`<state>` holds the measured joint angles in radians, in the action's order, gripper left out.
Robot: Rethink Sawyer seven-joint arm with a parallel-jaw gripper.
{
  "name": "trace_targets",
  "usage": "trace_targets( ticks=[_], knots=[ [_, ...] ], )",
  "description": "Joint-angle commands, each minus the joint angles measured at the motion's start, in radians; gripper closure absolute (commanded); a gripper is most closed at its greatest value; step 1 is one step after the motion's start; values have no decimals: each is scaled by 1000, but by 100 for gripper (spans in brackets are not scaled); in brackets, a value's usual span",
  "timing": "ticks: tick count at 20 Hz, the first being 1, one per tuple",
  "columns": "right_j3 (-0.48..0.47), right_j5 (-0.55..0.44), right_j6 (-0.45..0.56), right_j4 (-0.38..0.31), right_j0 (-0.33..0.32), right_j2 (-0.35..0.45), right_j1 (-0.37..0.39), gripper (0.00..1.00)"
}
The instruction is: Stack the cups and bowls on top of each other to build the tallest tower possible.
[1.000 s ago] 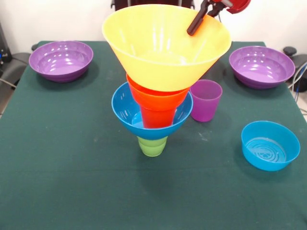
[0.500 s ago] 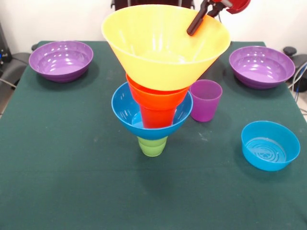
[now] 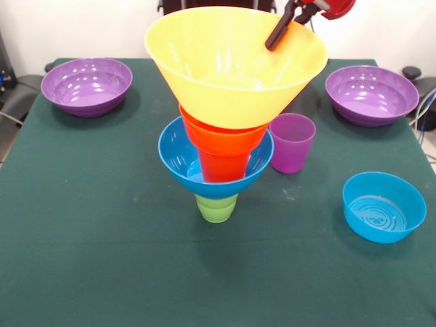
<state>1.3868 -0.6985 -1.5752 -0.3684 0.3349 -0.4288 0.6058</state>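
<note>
On the green tabletop [image 3: 102,259], the small blue bowl [image 3: 383,207] sits near right. At centre stands the tower [image 3: 221,136]: green cup [image 3: 216,207], blue bowl [image 3: 178,160], orange cup [image 3: 223,167], orange bowl [image 3: 221,139], with the large yellow bowl [image 3: 225,61] on top. A purple cup [image 3: 292,143] stands just right of it. Purple bowls sit far left [image 3: 86,85] and far right [image 3: 371,94]. The gripper [image 3: 276,37] reaches over the yellow bowl's far-right rim; whether its jaws are apart or together cannot be told.

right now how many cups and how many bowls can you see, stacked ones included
plastic cups: 3, green, orange, purple
round plastic bowls: 6, large yellow, small orange, medium blue, shallow blue, two wide purple
total: 9
</note>
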Motion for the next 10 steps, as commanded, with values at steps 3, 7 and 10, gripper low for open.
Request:
trace_targets(
  ticks=[3,7,10],
  knots=[
    [76,61,-153,7,-20,85,-33,100],
    [81,61,-141,11,-30,94,-28,100],
    [85,65,-134,9,-34,97,-25,100]
  ],
)
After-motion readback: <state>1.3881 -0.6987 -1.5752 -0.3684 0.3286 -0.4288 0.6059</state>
